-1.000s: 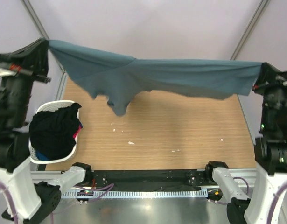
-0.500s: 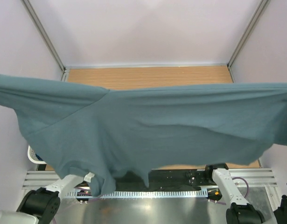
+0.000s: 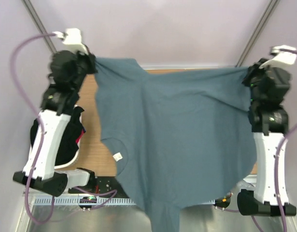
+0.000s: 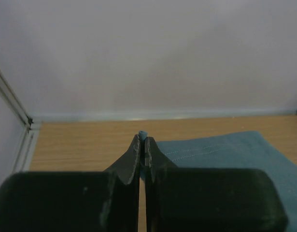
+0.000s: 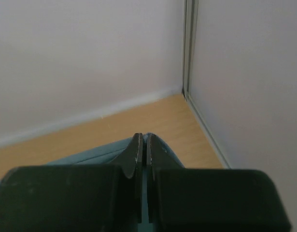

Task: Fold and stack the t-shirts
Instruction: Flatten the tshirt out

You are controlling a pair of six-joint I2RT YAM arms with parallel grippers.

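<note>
Pale-walled booth, wooden tabletop. One slate blue-grey cloth t-shirt, stretched between both grippers and draping from them back toward the arm bases. Left gripper pressed together, pinching one corner; right gripper likewise pinching the opposite corner.

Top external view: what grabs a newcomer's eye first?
The slate blue-grey t-shirt fills mid-frame, stretched between the left gripper and right gripper, each shut on a far corner. Its white neck label shows near left; dark clothes lie beside the left arm.
</note>
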